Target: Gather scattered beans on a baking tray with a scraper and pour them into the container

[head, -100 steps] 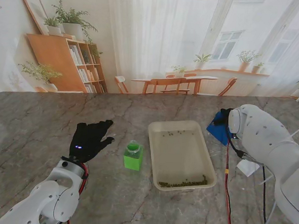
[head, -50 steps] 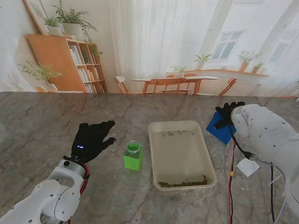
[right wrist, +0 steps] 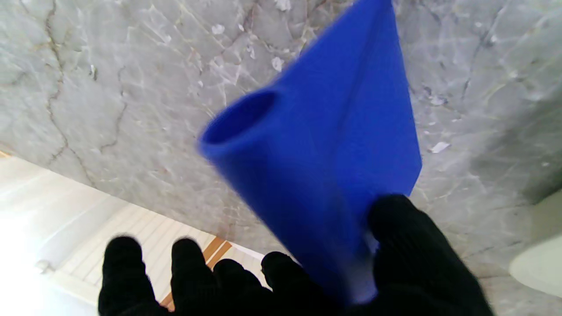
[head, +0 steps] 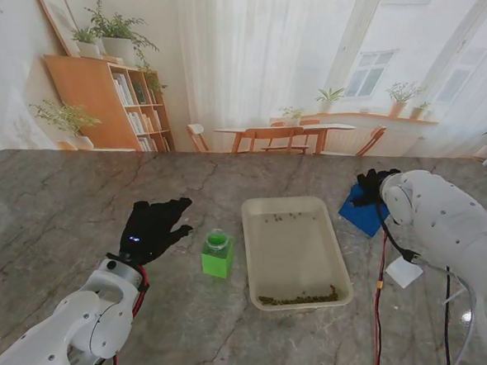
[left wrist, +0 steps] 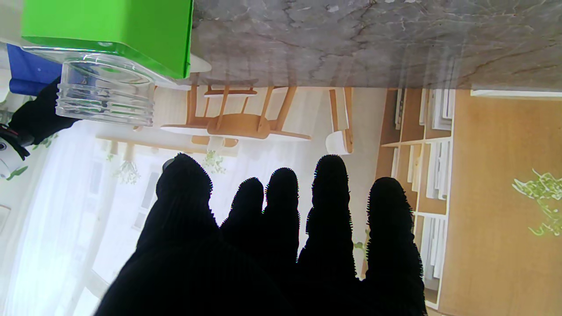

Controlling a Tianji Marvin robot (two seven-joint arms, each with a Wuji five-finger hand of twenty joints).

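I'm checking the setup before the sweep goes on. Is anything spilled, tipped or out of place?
Nothing stands out. The beans lie inside the cream baking tray, mostly in a line along its near edge, with a few near the far end. The green-based clear container stands upright left of it. None visibly lie on the marble table.

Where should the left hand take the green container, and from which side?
Grip the green container by its square green body, below the clear threaded neck. Come from the robot's left, where the open left hand already sits beside it. The flat side walls suit a thumb-and-fingers pinch. The tray crowds its right side.
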